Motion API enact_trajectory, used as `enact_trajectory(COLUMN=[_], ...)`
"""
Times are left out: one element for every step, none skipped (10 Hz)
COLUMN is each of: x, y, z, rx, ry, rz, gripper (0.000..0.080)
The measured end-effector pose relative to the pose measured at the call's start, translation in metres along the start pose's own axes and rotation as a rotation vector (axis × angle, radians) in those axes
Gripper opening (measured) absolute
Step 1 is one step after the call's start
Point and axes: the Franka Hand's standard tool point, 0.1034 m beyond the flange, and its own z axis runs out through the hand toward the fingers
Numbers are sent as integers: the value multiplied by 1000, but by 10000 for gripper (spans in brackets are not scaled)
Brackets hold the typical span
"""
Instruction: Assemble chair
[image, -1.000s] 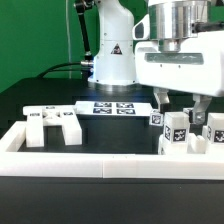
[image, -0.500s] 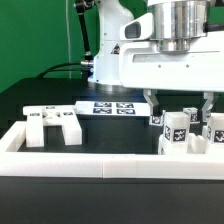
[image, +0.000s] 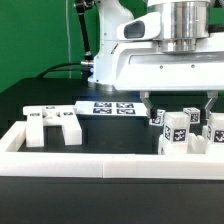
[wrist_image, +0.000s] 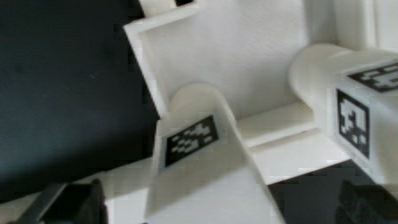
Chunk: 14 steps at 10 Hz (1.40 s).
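Observation:
The chair is in loose white tagged parts. A cluster of blocky pieces stands upright at the exterior view's right, and a flat slotted piece lies at its left. My gripper hangs open just above the cluster, one dark finger on each side, holding nothing. In the wrist view a tagged post and a tagged block fill the picture below the open gripper. The jaws show only as dark edges at the corners.
The marker board lies on the black table behind the parts. A long low white border rail runs along the front and turns back at the left. The arm's white base stands behind.
The gripper has turned in place above the cluster of parts. It stays open and the parts stay where they were.

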Motion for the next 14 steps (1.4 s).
enact_trajectory(x=[0, 0, 0, 0, 0, 0, 0, 0, 0, 0, 0, 0, 0, -3], y=[1, 1, 2, 2, 3, 3, 3, 3, 3, 3, 3, 3, 4, 6], z=[0, 0, 0, 0, 0, 0, 0, 0, 0, 0, 0, 0, 0, 0], rx=[-3, -10, -14, -15, -18, -18, -18, -18, -18, -18, -18, -17, -19, -26], ry=[0, 0, 0, 0, -1, -1, -1, 0, 0, 0, 0, 1, -2, -9], rz=[-82, -166, -235, -270, -322, -318, -318, -309, -296, -296, -293, -175, -117, -29], gripper=[649, 649, 649, 649, 522, 383, 383, 285, 285, 287, 287, 287, 287, 287])
